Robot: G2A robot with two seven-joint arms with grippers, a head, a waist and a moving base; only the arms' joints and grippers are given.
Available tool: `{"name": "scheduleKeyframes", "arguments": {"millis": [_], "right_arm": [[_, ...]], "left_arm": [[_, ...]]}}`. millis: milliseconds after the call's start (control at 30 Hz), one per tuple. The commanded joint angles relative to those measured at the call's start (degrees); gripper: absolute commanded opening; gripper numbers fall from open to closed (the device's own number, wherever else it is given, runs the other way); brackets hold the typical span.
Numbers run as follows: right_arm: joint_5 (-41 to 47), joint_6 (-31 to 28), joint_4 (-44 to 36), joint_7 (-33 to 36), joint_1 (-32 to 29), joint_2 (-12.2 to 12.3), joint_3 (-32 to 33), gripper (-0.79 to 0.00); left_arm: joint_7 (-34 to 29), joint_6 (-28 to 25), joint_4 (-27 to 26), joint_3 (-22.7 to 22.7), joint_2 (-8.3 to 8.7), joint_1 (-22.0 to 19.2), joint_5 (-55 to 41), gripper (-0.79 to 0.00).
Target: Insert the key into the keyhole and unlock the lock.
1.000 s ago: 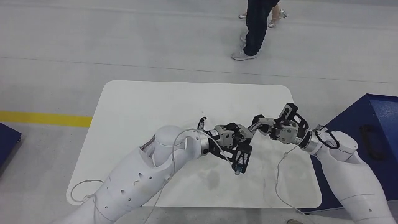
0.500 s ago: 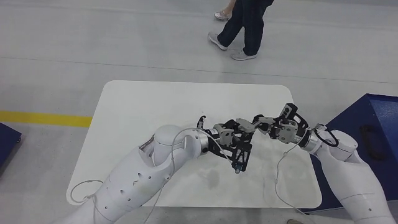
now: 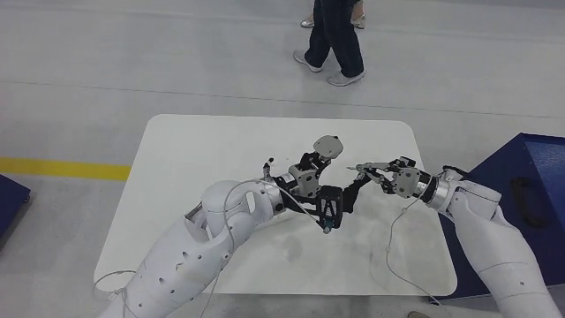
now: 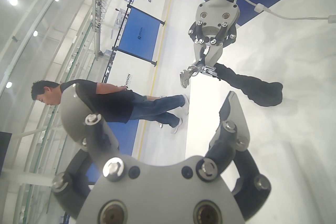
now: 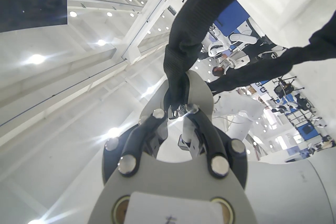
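Right tool (image 4: 203, 64) pinches the metal end of the cable lock (image 4: 249, 83), keys (image 4: 185, 78) dangling. Left tool (image 4: 151, 93), spread wide, should take one squarely.

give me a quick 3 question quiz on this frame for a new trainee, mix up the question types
1. True or false: the left gripper is shut on the key.
2. What does the right gripper hold?
A) the end of a black sleeved cord, with the key dangling beside its fingers
B) a screwdriver
C) nothing
3. Fill in: the black sleeved cord hangs above the white ___.

Key
1. False: the left gripper is open and empty.
2. A
3. table
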Motion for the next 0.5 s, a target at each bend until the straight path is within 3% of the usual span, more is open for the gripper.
{"name": "scheduleKeyframes", "arguments": {"millis": [0,67,100,133,300,467], "right_arm": [[-0.06,-0.35,-0.05,0.03,-0.03,0.01,0.01,-0.785],[-0.06,-0.35,-0.05,0.03,-0.03,0.01,0.01,-0.785],[-0.06,-0.35,-0.05,0.03,-0.03,0.01,0.01,-0.785],[-0.01,-0.55,-0.12,-0.30,-0.16,-0.01,0.04,-0.785],[2.77,-2.23,-1.45,-6.09,-1.26,-0.27,1.46,-0.785],[4.41,-7.40,-3.67,-14.13,-2.78,-0.75,2.72,-0.785]], "left_arm": [[0.00,0.01,0.00,-0.01,0.00,0.00,0.00,0.000],[0.00,0.01,0.00,-0.01,0.00,0.00,0.00,0.000],[-0.55,0.96,-0.08,-0.48,0.01,0.32,-0.21,-0.323],[-1.65,2.60,-0.44,-1.27,0.05,0.87,-0.16,-0.785],[-6.27,15.05,-3.08,-3.12,-0.19,4.99,1.32,-0.785],[-7.56,28.23,-1.30,1.75,-1.41,6.69,11.11,-0.785]]}}
